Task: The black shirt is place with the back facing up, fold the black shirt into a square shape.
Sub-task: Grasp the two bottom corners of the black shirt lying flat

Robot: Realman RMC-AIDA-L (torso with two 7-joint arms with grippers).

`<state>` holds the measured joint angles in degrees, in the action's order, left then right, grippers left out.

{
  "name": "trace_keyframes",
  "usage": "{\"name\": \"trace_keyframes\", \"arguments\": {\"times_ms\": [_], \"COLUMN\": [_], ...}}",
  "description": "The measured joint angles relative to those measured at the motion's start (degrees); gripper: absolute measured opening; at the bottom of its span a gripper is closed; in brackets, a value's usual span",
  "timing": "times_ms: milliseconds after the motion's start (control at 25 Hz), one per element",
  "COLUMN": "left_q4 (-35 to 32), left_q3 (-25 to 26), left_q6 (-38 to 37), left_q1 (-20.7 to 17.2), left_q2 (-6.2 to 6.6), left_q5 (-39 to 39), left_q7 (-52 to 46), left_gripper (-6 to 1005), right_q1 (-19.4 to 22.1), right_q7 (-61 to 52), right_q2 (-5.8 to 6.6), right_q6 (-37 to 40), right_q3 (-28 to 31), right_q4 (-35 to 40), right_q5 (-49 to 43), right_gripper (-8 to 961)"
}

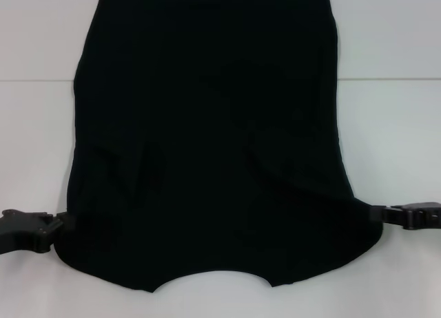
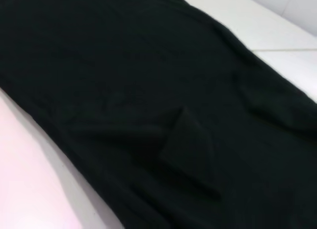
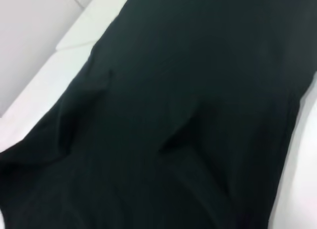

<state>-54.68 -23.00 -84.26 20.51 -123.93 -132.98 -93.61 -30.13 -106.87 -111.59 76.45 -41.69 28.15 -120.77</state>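
The black shirt [image 1: 207,139] lies flat on the white table [image 1: 389,111], plain side up, with its neckline at the near edge. Its near corners are drawn outward to both sides. My left gripper [image 1: 63,223] sits at the near left corner, shut on the shirt's edge. At the near right corner my right gripper [image 1: 377,213] is shut on the cloth, which stretches to a point there. In the left wrist view the black shirt [image 2: 148,90] fills the picture, with a small folded flap [image 2: 188,144]. The right wrist view also shows mostly the black shirt [image 3: 188,115]. Neither wrist view shows fingers.
The white table extends on both sides of the shirt, with a seam line [image 1: 34,80] running across it farther back. The shirt's far end lies just inside the top edge of the head view.
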Motion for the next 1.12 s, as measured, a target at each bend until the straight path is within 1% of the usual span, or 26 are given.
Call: {"name": "trace_keyframes", "arguments": {"times_ms": [200, 320, 440, 560, 800, 960, 1120], "left_q4": [-0.16, 0.12, 0.35, 0.74, 1.58, 2.19, 2.21], "left_q3": [4.76, 6.77, 8.64, 10.38, 10.77, 10.81, 10.97], "left_q6": [-4.32, -5.99, -7.69, -9.13, -10.43, -12.03, -13.34], "left_q1": [0.05, -0.16, -0.63, -1.02, -1.88, -2.64, -3.69], "left_q2": [0.22, 0.46, 0.5, 0.52, 0.48, 0.48, 0.2], "left_q5": [0.0, 0.0, 0.0, 0.0, 0.0, 0.0, 0.0], "left_q7": [-0.7, -0.72, -0.73, -0.67, -0.55, -0.28, -0.25], "left_gripper": [27, 28, 28, 28, 27, 28, 28], "right_q1": [2.59, 3.95, 5.91, 6.71, 8.94, 10.43, 12.02], "right_q7": [2.92, 4.34, 6.61, 7.6, 11.93, 14.65, 16.04], "right_q2": [0.53, 0.78, 0.84, 0.87, 0.93, 0.75, 0.93], "right_q6": [3.04, 4.46, 6.14, 6.79, 10.45, 12.21, 13.51], "right_q3": [4.15, 5.97, 8.87, 10.0, 11.93, 13.2, 14.1], "right_q4": [0.11, 0.11, 0.11, 0.11, 0.1, 0.16, 0.78], "right_q5": [-0.05, -0.14, -0.16, -0.17, -0.18, -0.19, -0.2], "right_gripper": [26, 26, 26, 27, 27, 27, 26]}}
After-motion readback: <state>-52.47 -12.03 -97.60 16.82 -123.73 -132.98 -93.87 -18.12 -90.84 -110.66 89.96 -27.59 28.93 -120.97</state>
